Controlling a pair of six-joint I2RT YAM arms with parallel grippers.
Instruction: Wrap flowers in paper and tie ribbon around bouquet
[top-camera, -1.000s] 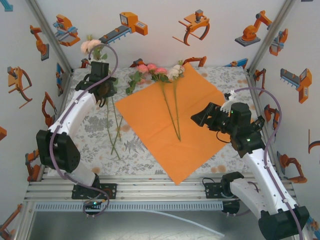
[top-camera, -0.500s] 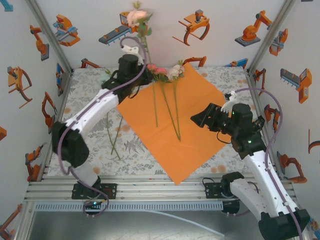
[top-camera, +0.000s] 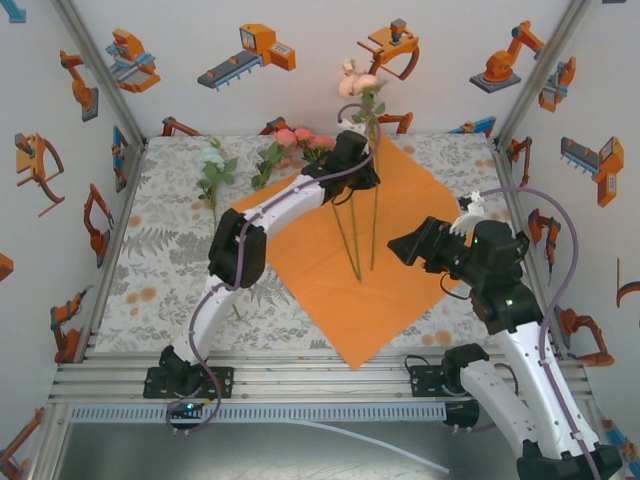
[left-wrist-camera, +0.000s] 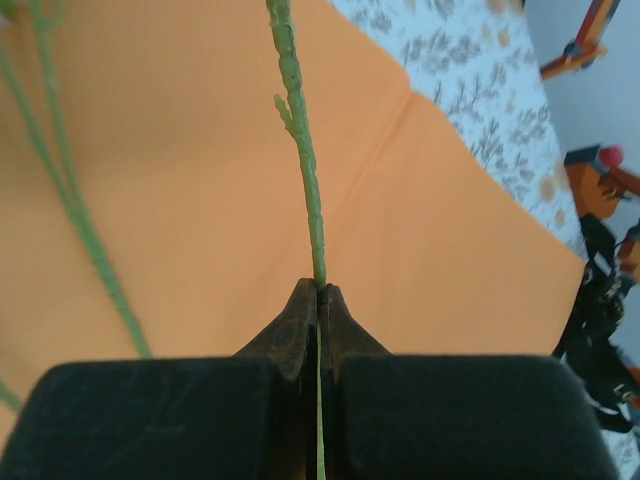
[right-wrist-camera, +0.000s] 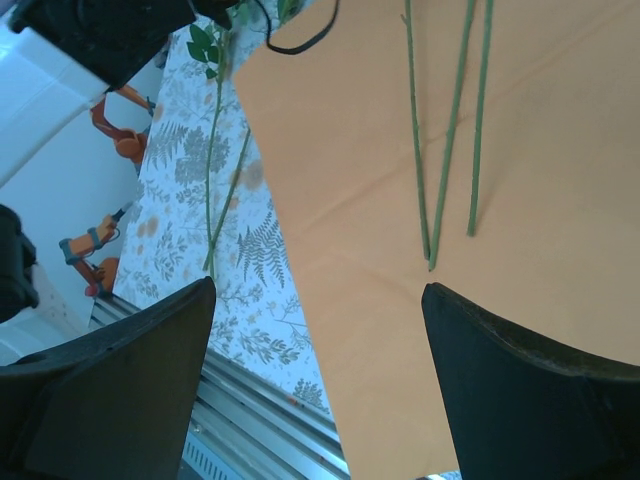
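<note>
A: While the left claw (left-wrist-camera: 318, 292) is pinched shut on one stem (left-wrist-camera: 300, 150), what's furthest left?

B: Loose flowers (top-camera: 212, 165) on the table (top-camera: 170, 250), off the paper (top-camera: 330, 290). More heads (top-camera: 300, 140) at its far edge, with two stems lying across it.

A: And the held one?

B: Upright over the middle of the paper. Pink head (top-camera: 358, 80) above the claw, tail hanging toward the sheet. Can't tell if the tip touches.

A: Handling?

B: Light, I'd say. The stem is thin and probably wiry, so it will likely flex and swing. It looks top-heavy, since the head is the bulk. Grip on bare stem below the leaves, as it is now. Heads look soft, so don't squeeze them.

A: Paper?

B: Thin and plain, lying flat like a diamond with one corner toward the arms. I'd guess it slides on the cloth and creases easily. Take it by a corner or side edge and pin the stems meanwhile.

A: Right side?

B: The right claw (top-camera: 406, 243) is spread wide with nothing in it, hovering over the paper's right part. It's near the stem ends but apart from them.
</note>
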